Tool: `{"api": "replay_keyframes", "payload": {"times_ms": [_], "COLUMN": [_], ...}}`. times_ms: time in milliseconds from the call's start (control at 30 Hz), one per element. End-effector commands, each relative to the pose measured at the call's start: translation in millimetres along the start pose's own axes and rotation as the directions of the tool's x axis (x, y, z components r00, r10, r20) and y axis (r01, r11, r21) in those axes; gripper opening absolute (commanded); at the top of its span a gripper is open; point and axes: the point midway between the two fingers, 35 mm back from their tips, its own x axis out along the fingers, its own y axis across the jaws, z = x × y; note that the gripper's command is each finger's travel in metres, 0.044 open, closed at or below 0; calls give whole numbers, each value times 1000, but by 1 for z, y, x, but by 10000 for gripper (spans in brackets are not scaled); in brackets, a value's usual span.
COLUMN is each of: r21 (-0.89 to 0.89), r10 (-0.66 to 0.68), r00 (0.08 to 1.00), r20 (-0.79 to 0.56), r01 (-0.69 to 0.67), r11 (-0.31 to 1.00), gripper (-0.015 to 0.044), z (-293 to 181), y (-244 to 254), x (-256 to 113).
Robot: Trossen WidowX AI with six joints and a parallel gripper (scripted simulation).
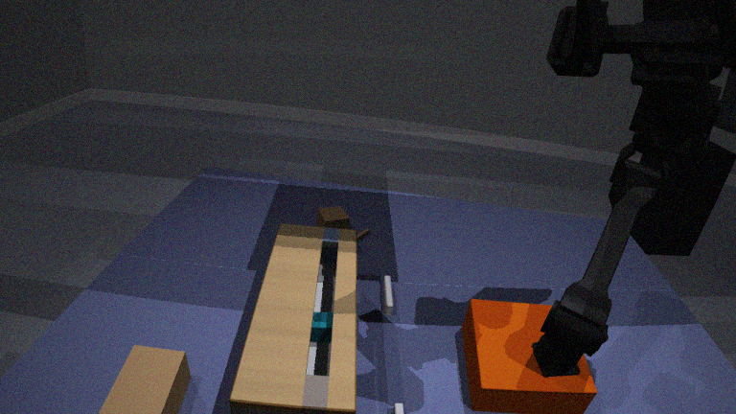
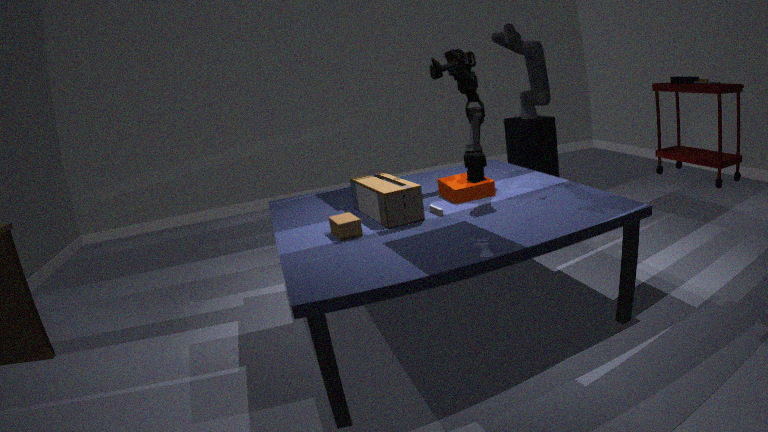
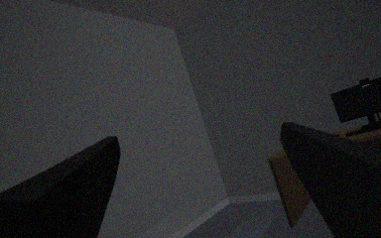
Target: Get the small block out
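Note:
The box (image 1: 282, 322) (image 2: 370, 206) stands on the table with a long narrow slot in its wooden top. A teal block (image 1: 321, 325) shows through the slot in the top view, inside the box, nearer the slot's lower end in that view. The shelf under it is mostly hidden, and I cannot tell which end is the closed pocket. The block cannot be made out in the exterior view or the wrist view. My gripper (image 1: 574, 27) (image 2: 435, 68) (image 3: 200, 138) is open and empty, raised high above the table and well to the arm's side of the box.
A wooden block (image 1: 144, 379) (image 2: 345, 225) lies on the far side of the box from the arm. Another brown block (image 1: 333, 216) and a thin stick (image 1: 364, 234) are by the box's far end. Pale bars (image 1: 387, 291) (image 2: 436, 210) lie between the box and the arm's orange base (image 1: 504, 355) (image 2: 455, 192).

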Motion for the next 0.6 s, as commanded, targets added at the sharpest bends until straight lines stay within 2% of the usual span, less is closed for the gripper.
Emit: {"api": "replay_keyframes", "payload": {"times_ms": [0, 167, 300, 433, 567], "r21": [-155, -458, -606, -725, -742], "r10": [-58, -227, -347, -486, -562], "r00": [992, 907, 805, 644, 501], "r20": [-113, -355, -482, -592, -659], "r01": [40, 43, -20, -160, -306], "r11": [987, 888, 795, 670, 597], "gripper": [400, 400, 400, 400, 400], "z": [-30, -104, -147, -192, -220], "y": [-9, -46, -78, -121, -150], "x": [17, 40, 44, 37, 26]}}
